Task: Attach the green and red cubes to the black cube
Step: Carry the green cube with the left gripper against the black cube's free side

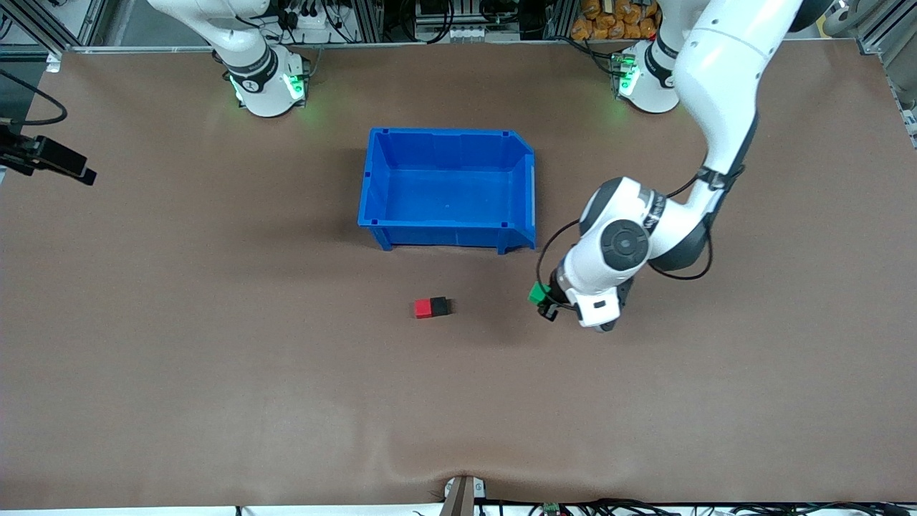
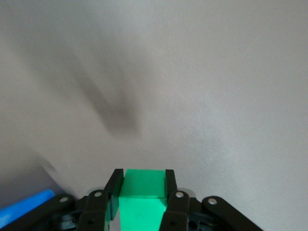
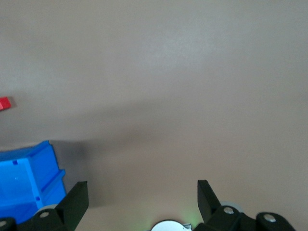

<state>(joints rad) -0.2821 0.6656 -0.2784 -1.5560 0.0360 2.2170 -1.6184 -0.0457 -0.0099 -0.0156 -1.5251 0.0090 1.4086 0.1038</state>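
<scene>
Your left hand [image 1: 546, 301] is clenched on the green cube [image 1: 538, 292], right of centre in the front frame; the right hand [image 3: 139, 202] waits released. Red cube [image 1: 422, 309] already touches the black cube [image 1: 439, 306] at mid-frame — approach crooked and you could knock them apart.

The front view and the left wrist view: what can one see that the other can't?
Only the front view shows the red cube joined to the black cube on the table, and the right claw waiting open at the right arm's end. Only the left wrist view shows the left claw's fingers pressed against the green cube's sides. Both show the left claw shut on the green cube and the blue bin.
</scene>
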